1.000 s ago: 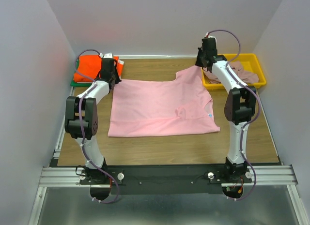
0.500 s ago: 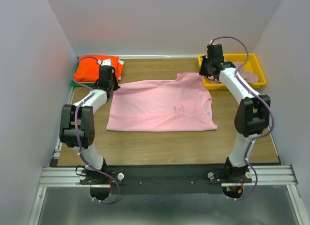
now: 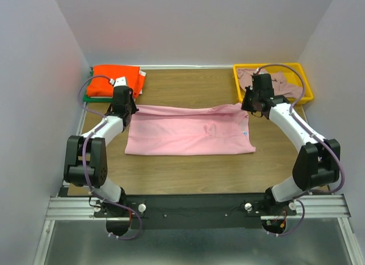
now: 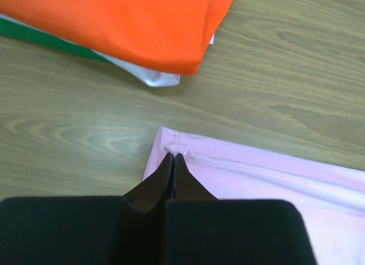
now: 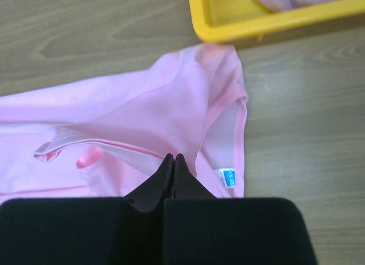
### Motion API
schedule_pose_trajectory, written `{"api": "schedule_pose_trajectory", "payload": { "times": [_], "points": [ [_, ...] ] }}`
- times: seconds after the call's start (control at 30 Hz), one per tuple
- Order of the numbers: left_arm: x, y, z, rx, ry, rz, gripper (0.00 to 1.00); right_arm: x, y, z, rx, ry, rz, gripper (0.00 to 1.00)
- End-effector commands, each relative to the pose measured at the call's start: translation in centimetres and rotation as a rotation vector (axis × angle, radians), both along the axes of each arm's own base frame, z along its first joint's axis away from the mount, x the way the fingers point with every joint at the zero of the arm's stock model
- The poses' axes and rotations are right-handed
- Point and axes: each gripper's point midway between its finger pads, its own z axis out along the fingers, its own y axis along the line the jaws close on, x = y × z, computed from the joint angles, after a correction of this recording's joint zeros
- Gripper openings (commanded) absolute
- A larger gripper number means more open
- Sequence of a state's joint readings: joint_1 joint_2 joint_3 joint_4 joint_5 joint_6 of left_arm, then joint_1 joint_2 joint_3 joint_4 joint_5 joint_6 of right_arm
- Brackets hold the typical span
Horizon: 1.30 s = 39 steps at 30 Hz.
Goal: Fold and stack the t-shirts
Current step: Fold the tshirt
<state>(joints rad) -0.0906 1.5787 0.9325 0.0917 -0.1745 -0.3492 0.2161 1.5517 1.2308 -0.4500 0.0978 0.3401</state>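
The light pink t-shirt (image 3: 188, 137) lies across the middle of the table, its far part lifted and drawn over toward the near side. My left gripper (image 3: 126, 109) is shut on its far left hem corner (image 4: 175, 148), low over the wood. My right gripper (image 3: 250, 105) is shut on a fold of the pink cloth (image 5: 142, 119) at the far right, near the sleeve and a blue label (image 5: 228, 177). A folded orange t-shirt (image 3: 114, 80) lies on a green tray (image 3: 86, 97) at the far left. A mauve t-shirt (image 3: 279, 80) lies crumpled in the yellow tray.
The yellow plastic tray (image 3: 307, 88) stands at the far right corner; its rim (image 5: 256, 23) is just beyond the pink sleeve. The orange stack (image 4: 131, 20) with a green edge (image 4: 40, 34) and a white piece (image 4: 157, 78) lies just beyond my left gripper. Walls enclose three sides.
Both grippers have come toward the near side, pulling the pink shirt's far edge with them. The shirt now shows narrower front to back.
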Motion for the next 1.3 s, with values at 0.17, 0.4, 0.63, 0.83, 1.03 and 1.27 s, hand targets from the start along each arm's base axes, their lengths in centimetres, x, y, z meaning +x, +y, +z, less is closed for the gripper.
{"api": "schedule_pose_trajectory", "payload": {
  "times": [0.17,0.4,0.63,0.83,1.03,1.27],
  "points": [
    [-1.5,1.0,1.4,0.004,-0.073,0.052,0.0,-4.5,0.0,-0.9,0.039,0.025,-0.003,0.0],
    [-3.3,1.4,1.4,-0.002,-0.076,0.096,0.0,-6.8,0.1,-2.5,0.048,0.057,-0.002,0.0],
    [-7.2,3.0,0.3,-0.04,-0.021,0.24,0.74,-9.3,-0.3,-4.4,0.047,0.106,-0.024,0.5],
    [-8.9,2.5,4.9,-0.096,-0.183,0.269,0.76,-9.8,-0.8,-3.4,0.022,0.067,-0.037,0.74],
    [-6.4,-2.1,7.1,-0.106,-0.224,0.114,0.76,-7.1,1.1,-3.0,0.038,0.046,0.03,0.74],
    [-2.4,-9.8,3.6,-0.156,-0.131,-0.117,0.76,-4.7,5.7,-4.7,0.071,0.043,0.133,0.74]
  ]
}}
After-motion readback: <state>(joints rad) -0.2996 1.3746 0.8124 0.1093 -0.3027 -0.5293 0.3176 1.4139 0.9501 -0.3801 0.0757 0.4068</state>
